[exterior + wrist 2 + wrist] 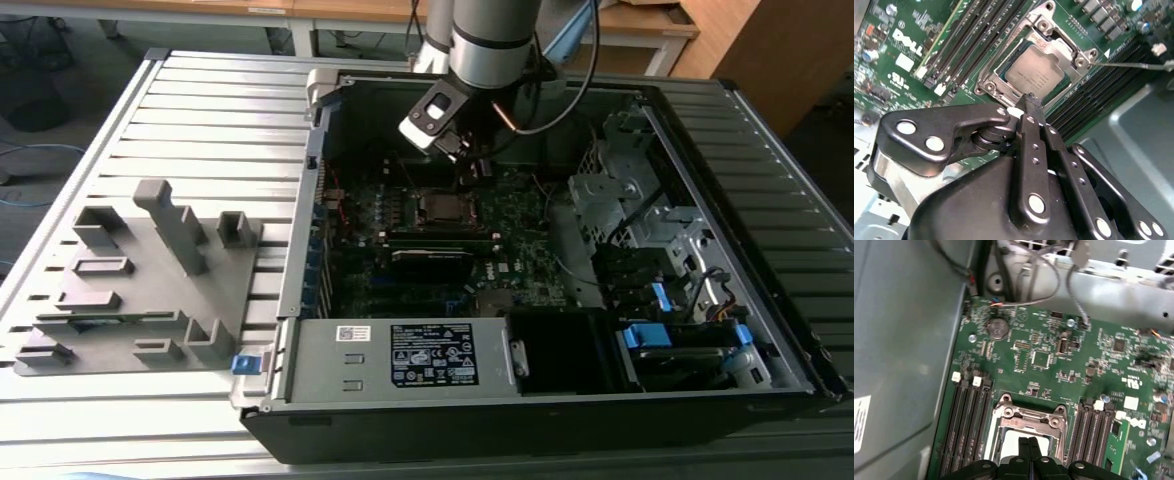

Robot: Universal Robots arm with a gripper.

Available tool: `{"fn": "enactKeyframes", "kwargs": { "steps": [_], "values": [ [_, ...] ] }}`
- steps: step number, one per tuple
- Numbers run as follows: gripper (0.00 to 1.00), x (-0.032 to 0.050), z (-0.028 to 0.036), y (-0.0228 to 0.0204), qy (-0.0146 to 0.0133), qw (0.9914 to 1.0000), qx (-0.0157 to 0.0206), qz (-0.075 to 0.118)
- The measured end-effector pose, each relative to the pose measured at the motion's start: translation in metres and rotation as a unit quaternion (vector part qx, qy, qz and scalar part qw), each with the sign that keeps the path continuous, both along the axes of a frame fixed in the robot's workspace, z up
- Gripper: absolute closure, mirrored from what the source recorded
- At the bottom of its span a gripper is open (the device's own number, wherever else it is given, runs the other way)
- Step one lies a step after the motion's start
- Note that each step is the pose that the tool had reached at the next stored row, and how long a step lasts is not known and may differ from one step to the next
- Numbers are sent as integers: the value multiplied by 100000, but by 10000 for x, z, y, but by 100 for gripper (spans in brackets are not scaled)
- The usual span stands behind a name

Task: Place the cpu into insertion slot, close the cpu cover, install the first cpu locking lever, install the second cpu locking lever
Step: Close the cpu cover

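Note:
The cpu (1036, 75) lies flat in the insertion slot (441, 207), its dull grey top showing through the cover's square opening. The silvery cpu cover (1001, 60) lies down around it and also appears as cpu cover (1029, 420). A thin metal lever rod (1134, 64) runs out from one corner of the socket. My gripper (1030, 100) is shut with nothing between its fingers, its tip just above the socket's edge beside the cpu. In the exterior view the gripper (470, 170) hangs inside the open computer case, right behind the socket.
Long black memory slots (969, 45) flank the socket on both sides. The case's metal wall (904, 340) stands close by. A power supply (400, 355) and drive cage (627, 190) fill the case's near and right parts. A grey fixture block (147, 280) sits on the slatted table at the exterior view's left.

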State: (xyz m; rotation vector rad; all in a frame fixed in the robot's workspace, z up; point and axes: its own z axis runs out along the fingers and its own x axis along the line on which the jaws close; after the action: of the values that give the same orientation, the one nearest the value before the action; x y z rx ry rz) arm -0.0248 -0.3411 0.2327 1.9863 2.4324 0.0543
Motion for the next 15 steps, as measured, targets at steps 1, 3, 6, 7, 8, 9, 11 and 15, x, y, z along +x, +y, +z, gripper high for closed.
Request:
{"fn": "enactKeyframes", "kwargs": {
  "steps": [1,3,6,7,8,9,11,15],
  "values": [
    [89,0,-1,0,-1,99996,2,902],
    [89,0,-2,0,1,99964,-2,2701],
    [89,0,-4,0,2,99854,-2,5399],
    [89,0,-5,0,1,99797,1,6373],
    [89,0,-6,0,2,99735,0,7275],
    [89,0,-6,0,1,99666,1,8167],
    [89,0,-7,0,2,99503,1,9960],
    [89,0,-10,0,3,99069,-1,13611]
  ]
}}
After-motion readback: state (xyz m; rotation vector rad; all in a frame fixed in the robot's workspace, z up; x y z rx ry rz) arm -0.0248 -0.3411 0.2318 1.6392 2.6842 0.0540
